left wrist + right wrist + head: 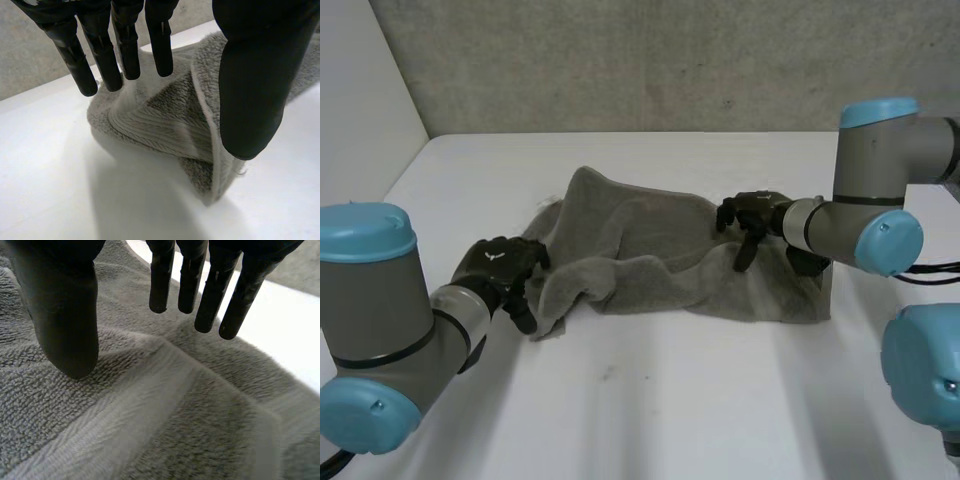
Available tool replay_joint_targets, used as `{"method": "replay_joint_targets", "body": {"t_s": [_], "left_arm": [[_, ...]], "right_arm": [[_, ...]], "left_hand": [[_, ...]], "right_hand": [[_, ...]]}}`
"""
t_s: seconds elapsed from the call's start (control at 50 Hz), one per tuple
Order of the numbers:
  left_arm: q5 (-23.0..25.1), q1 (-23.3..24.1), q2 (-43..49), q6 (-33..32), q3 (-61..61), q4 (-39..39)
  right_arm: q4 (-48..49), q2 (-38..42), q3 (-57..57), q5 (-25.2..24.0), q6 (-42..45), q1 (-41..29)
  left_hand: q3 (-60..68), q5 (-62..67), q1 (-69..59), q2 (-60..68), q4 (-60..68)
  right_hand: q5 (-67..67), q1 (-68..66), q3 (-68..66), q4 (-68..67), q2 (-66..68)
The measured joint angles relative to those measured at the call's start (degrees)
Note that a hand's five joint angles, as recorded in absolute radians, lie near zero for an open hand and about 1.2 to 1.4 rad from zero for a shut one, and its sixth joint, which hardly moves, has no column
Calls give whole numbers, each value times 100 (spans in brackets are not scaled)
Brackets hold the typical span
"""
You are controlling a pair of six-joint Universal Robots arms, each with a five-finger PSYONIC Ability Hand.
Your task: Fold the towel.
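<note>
A grey towel (640,250) lies rumpled and partly bunched across the middle of the white table (670,400). My left hand (505,270) is at the towel's left end. In the left wrist view its fingers (125,45) are straight and the thumb stands apart, and a folded-over towel corner (165,120) lies below them, ungripped. My right hand (750,220) hovers over the towel's right part, near its far edge. In the right wrist view the right hand's fingers (160,275) are straight above the towel's woven band (150,405), holding nothing.
A grey wall (670,60) runs behind the table's far edge. Bare tabletop stretches in front of the towel. The table's left edge (405,165) is close to my left arm.
</note>
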State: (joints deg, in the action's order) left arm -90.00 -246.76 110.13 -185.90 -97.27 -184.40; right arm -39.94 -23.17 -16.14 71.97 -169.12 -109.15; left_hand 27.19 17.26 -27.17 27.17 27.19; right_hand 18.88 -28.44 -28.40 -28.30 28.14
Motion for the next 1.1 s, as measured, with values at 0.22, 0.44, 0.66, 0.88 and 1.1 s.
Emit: {"method": "replay_joint_targets", "body": {"t_s": [0.22, 0.44, 0.66, 0.88, 1.1], "left_arm": [[5, 96, 6, 11, -50, 8], [6, 101, 246, 51, 80, -259], [-9, 107, 747, 331, 448, -495], [-3, 111, 1002, 465, 606, -483], [-3, 126, 969, 688, 637, -481]], "right_arm": [[85, 265, 29, -114, -222, 7], [100, -36, -51, -128, -197, -52], [292, -1533, -1598, -209, -136, 166], [1559, -3848, -4394, -555, -36, 707], [2173, -5428, -6465, -1008, 387, 1356]], "left_hand": [[11, 15, -18, 14, 12], [23, 36, -24, 27, 32], [94, 87, -99, 98, 88], [1259, 1217, -1263, 1263, 1259], [1716, 1701, -1716, 1723, 1724]], "right_hand": [[522, -566, -568, -531, 596], [4739, -4732, -4727, -4828, 4703], [4740, -4732, -4777, -4828, 4703], [4740, -4733, -4777, -4828, 4703], [4740, -4733, -4777, -4828, 4703]]}}
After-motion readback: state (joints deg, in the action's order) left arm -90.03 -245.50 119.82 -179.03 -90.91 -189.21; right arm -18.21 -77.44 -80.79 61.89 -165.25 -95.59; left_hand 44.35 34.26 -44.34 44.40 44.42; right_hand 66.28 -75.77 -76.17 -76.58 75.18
